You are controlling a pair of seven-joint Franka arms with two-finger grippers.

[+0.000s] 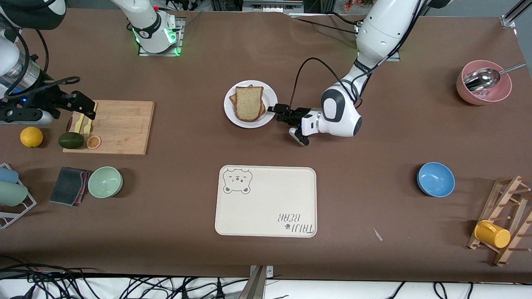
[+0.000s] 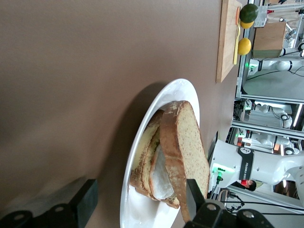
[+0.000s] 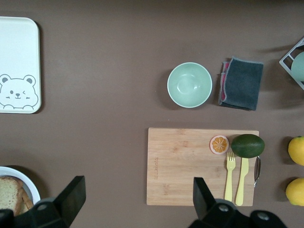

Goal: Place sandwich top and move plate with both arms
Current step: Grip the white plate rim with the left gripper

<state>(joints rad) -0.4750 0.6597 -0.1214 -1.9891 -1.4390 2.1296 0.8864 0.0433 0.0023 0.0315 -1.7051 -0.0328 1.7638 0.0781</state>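
The white plate [image 1: 270,96] stands mid-table, farther from the front camera than the bear tray. On it lies a stacked sandwich with the plain tan bread slice [image 1: 249,103] on top. My left gripper [image 1: 277,111] is low at the plate's rim on the left arm's side, open. In the left wrist view its gripper [image 2: 140,205] has the plate's rim [image 2: 178,90] between the open fingers, and the bread slice [image 2: 185,142] leans on the stack. My right gripper [image 1: 86,109] is open and empty, up over the cutting board; the right wrist view [image 3: 137,202] shows it high above the table.
A cream bear tray [image 1: 266,201] lies nearer the camera than the plate. A wooden cutting board [image 1: 120,124] holds a fork, knife, avocado and orange slice. A green bowl [image 1: 105,182], grey cloth [image 1: 68,185], blue bowl [image 1: 435,179], pink bowl [image 1: 484,89] and mug rack [image 1: 505,220] stand around.
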